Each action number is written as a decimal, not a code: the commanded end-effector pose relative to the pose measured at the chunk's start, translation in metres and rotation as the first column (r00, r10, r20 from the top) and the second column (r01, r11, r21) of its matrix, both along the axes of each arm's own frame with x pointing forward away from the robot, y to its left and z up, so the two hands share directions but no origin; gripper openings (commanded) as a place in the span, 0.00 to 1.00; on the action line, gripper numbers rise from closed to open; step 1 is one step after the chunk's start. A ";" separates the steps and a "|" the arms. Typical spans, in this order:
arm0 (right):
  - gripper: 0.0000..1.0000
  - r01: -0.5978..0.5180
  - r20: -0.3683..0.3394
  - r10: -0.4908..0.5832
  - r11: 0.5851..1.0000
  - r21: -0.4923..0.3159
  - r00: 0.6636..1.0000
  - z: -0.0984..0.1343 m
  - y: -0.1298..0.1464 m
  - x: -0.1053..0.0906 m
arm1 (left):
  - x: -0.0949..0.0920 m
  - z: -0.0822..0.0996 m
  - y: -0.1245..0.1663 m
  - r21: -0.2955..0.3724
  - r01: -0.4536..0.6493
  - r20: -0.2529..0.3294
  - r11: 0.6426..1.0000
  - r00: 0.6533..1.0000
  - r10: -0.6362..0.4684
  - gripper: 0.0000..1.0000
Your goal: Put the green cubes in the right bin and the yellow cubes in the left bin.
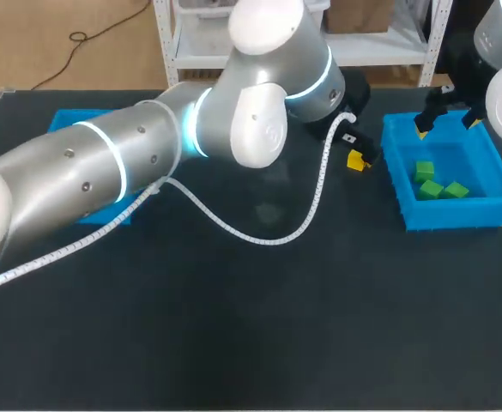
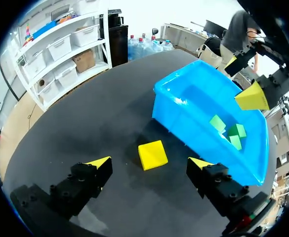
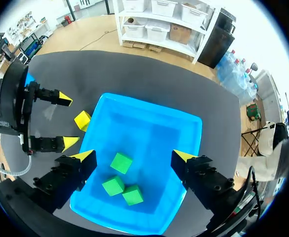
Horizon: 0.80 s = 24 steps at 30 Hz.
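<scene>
One yellow cube (image 2: 152, 154) lies on the dark table, right beside the right blue bin (image 2: 181, 116). My left gripper (image 2: 149, 162) hangs over it, open, one yellow tip on either side and neither touching. From overhead the yellow cube (image 1: 356, 160) peeks out under the left arm's wrist. Three green cubes (image 1: 424, 171) (image 1: 431, 189) (image 1: 456, 190) rest inside the right bin (image 1: 450, 217). Above that bin my right gripper (image 3: 134, 156) is open and holds nothing; beneath it lie the green cubes (image 3: 121, 162). The left bin (image 1: 66, 119) is largely hidden behind my left arm.
My left arm (image 1: 148, 154) stretches across the table from the left, past the middle. Its white coiled cable (image 1: 259, 236) droops down to the tabletop. The left gripper is at the right bin's left wall.
</scene>
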State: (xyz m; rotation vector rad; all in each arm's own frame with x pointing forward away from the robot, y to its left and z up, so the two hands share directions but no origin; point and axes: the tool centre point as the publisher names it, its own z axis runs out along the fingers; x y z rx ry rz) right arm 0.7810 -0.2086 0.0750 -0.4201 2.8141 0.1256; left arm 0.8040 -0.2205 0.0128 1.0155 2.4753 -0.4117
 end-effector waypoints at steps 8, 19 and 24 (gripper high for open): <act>1.00 0.004 0.008 -0.004 1.000 -0.003 1.000 0.000 0.000 -0.003 | 0.012 -0.016 -0.016 0.041 0.002 -0.026 0.999 1.000 -0.001 1.00; 1.00 0.004 0.008 -0.004 1.000 -0.003 1.000 0.000 0.000 -0.003 | 0.019 -0.029 -0.012 0.086 -0.028 -0.042 0.996 0.999 0.031 0.00; 1.00 0.004 0.008 -0.004 1.000 -0.003 1.000 0.000 0.000 -0.003 | 0.020 -0.034 -0.009 0.064 -0.053 -0.067 0.997 0.996 0.057 0.00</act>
